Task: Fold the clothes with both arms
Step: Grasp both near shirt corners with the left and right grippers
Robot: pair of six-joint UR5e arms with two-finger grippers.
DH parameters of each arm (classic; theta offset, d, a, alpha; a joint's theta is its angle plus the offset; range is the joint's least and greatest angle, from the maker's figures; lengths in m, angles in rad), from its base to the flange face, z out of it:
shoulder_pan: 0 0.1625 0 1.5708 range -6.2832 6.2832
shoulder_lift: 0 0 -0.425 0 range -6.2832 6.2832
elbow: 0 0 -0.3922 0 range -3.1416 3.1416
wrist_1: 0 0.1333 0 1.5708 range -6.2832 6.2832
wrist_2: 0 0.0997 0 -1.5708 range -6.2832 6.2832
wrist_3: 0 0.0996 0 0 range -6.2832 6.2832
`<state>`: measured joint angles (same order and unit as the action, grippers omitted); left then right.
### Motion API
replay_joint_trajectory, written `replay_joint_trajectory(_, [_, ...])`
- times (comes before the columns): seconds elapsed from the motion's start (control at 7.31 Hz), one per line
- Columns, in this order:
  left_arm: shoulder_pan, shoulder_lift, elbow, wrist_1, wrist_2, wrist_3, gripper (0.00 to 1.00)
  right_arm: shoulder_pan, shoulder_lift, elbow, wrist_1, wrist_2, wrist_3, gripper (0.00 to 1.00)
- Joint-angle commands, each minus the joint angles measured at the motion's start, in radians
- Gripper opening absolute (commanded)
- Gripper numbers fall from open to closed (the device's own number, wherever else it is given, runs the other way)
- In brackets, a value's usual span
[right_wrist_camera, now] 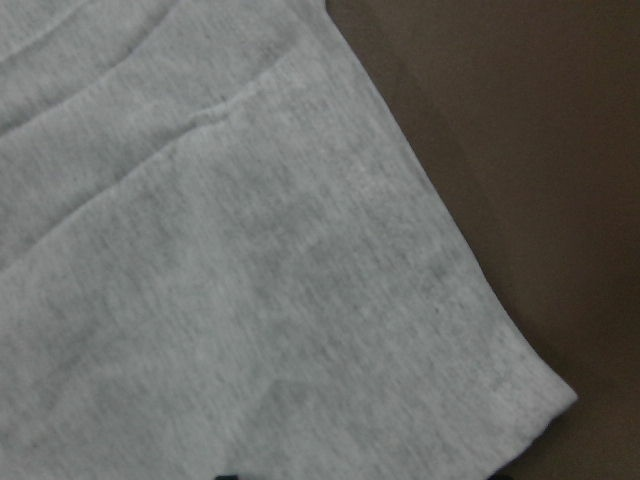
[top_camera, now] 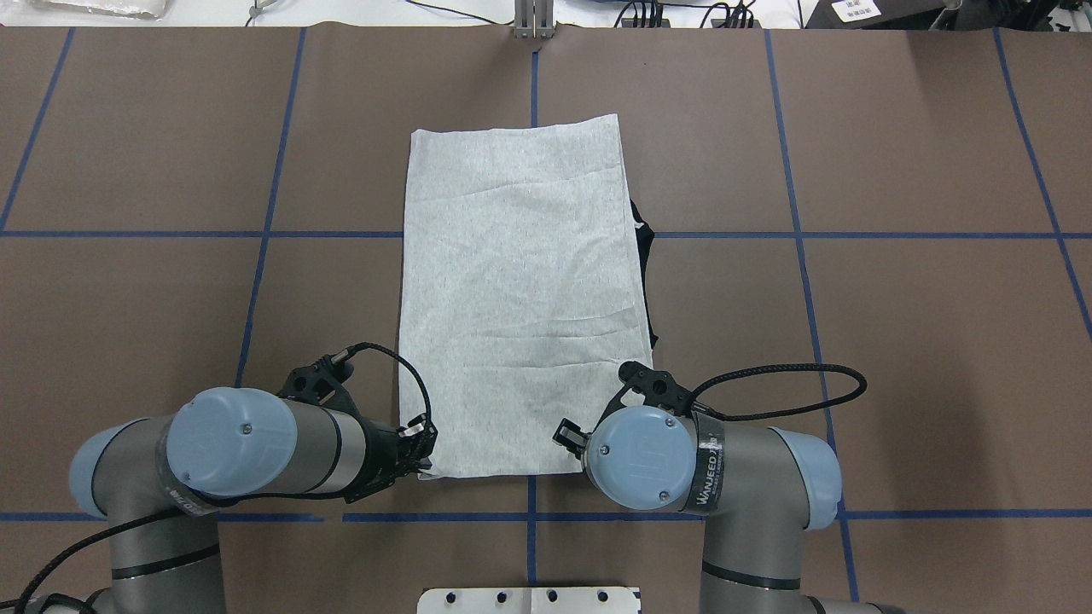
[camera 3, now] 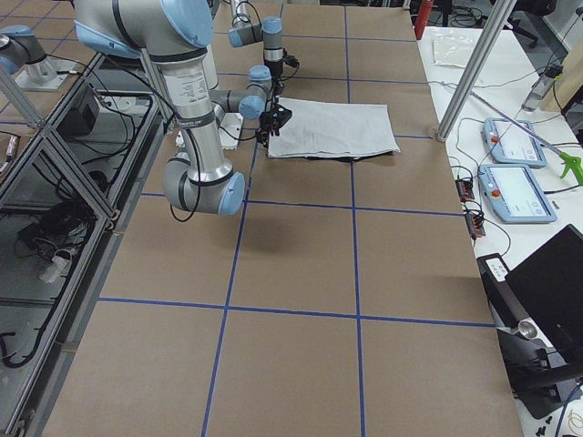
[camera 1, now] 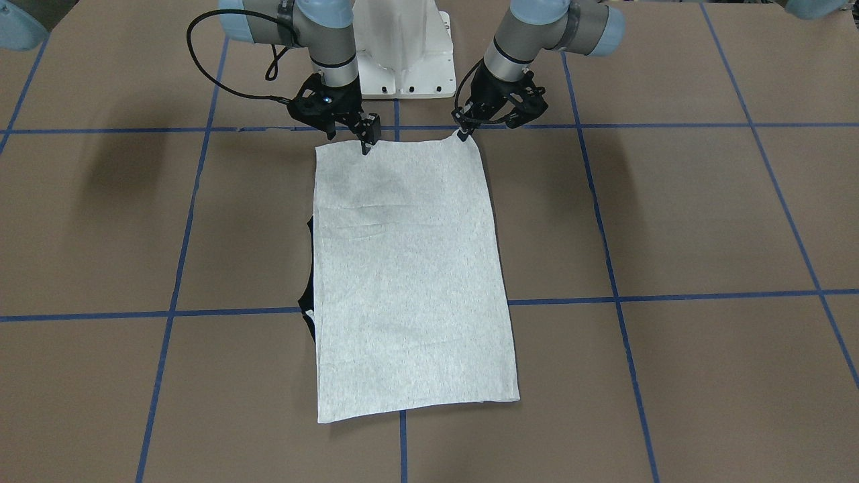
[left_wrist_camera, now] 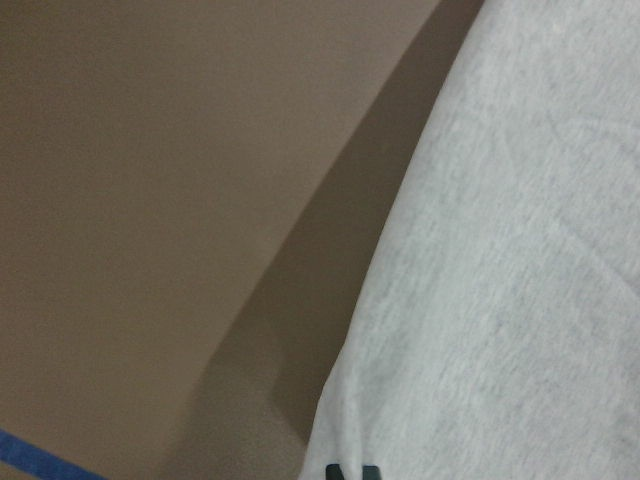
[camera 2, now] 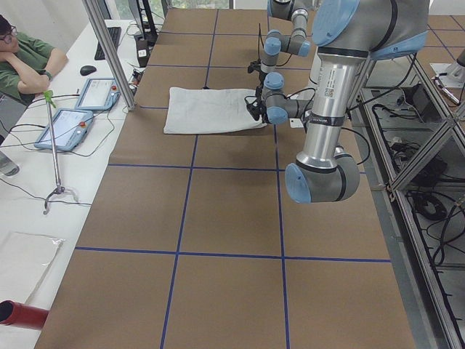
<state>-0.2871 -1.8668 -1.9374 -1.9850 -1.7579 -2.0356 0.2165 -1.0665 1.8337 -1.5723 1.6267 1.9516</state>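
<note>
The clothes are one light grey T-shirt [camera 1: 409,282] [top_camera: 520,290], lying plain side up as a long folded rectangle on the brown table. Black trim [camera 1: 309,315] [top_camera: 644,234] peeks out along one long edge. My left gripper [camera 1: 463,134] [top_camera: 421,456] is shut on the shirt's near corner, which is lifted slightly; in the left wrist view the tips [left_wrist_camera: 352,471] pinch the edge of the fabric [left_wrist_camera: 500,300]. My right gripper [camera 1: 350,141] [top_camera: 567,435] stands open over the near hem, a little in from the other corner. The right wrist view shows flat fabric [right_wrist_camera: 250,280].
The white pedestal [camera 1: 402,54] stands just behind the shirt's near hem. Blue tape lines [camera 1: 617,295] grid the table. A person [camera 2: 22,62] sits at the far side bench beside tablets [camera 2: 65,123] and a metal post [camera 2: 109,51].
</note>
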Motion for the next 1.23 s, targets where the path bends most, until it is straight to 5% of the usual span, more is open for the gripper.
replay_joint_trajectory(0.0, [-0.001,0.000,0.002,0.000,0.002,0.000,0.00,-0.009,0.000,-0.007,-0.002,-0.001,0.001,0.88])
replay_joint_trajectory(0.27, [-0.003,0.000,-0.001,0.000,0.000,0.002,0.00,-0.012,0.000,-0.005,-0.002,-0.001,0.006,0.81])
replay_joint_trajectory(0.82, [-0.001,0.000,-0.002,0.000,0.000,0.003,0.00,-0.012,0.002,0.006,0.000,0.002,0.012,0.16])
replay_joint_trajectory(1.09, [-0.001,-0.006,-0.002,0.002,0.000,0.002,0.00,-0.012,0.003,0.030,-0.002,0.002,0.012,0.00])
